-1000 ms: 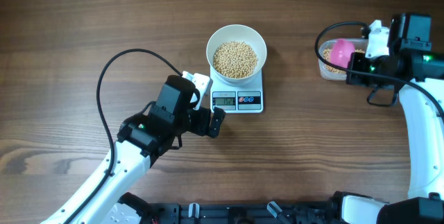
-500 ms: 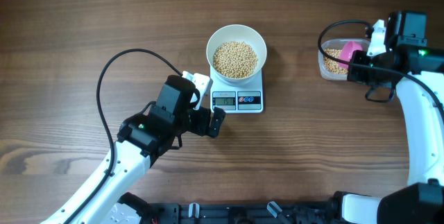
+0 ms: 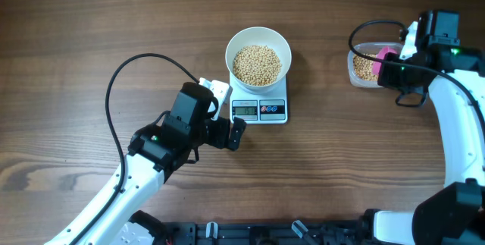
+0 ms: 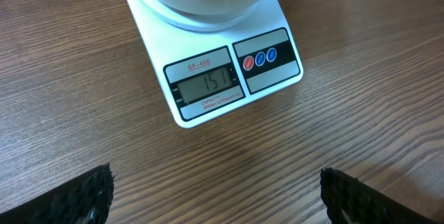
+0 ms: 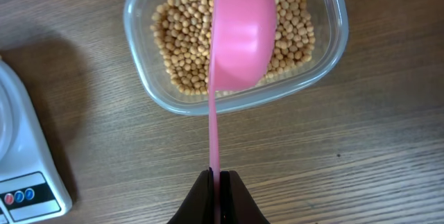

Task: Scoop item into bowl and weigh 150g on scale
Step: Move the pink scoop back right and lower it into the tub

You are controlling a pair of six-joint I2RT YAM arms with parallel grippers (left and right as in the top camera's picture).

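The white bowl holds a heap of tan beans and stands on the white scale. In the left wrist view the scale's display reads 151. My left gripper hovers just in front of the scale, open and with nothing in it. My right gripper is shut on the thin handle of a pink scoop. The scoop's cup hangs over more beans in a clear tub at the right.
The clear plastic tub sits near the table's right side, with the right arm beside it. A black cable loops left of the left arm. Bare wood lies in front of the scale.
My right gripper has shifted slightly right and back with the pink scoop, which now shows less over the tub. The left arm, bowl and scale have not moved.
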